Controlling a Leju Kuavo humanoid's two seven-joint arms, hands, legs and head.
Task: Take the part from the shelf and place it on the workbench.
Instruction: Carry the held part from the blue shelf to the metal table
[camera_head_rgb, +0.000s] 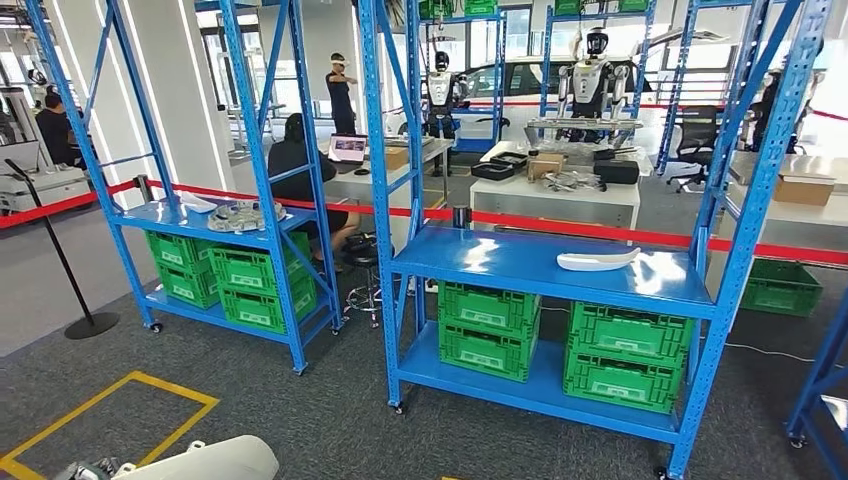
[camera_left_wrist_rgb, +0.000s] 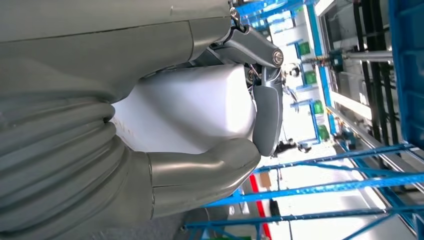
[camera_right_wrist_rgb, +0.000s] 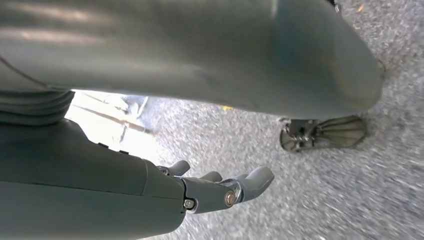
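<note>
My left hand (camera_left_wrist_rgb: 200, 165) grips a smooth white part (camera_left_wrist_rgb: 190, 110), thumb under it and dark fingers (camera_left_wrist_rgb: 267, 112) wrapped over its end. In the head view that white part (camera_head_rgb: 215, 460) pokes in at the bottom left, with my left hand (camera_head_rgb: 95, 468) just beside it at the frame's edge. A second long white part (camera_head_rgb: 598, 261) lies on the upper level of the near blue shelf (camera_head_rgb: 480, 262). My right hand (camera_right_wrist_rgb: 220, 187) hangs over grey carpet, fingers stretched out and holding nothing.
A second blue shelf (camera_head_rgb: 165, 218) at the left carries metal parts (camera_head_rgb: 240, 215) and green crates (camera_head_rgb: 245, 270); more green crates (camera_head_rgb: 625, 355) fill the near shelf's lower levels. Red tape (camera_head_rgb: 780, 250) runs behind the shelves. People, tables and other robots are beyond. A yellow floor marking (camera_head_rgb: 110, 410) lies close at the left.
</note>
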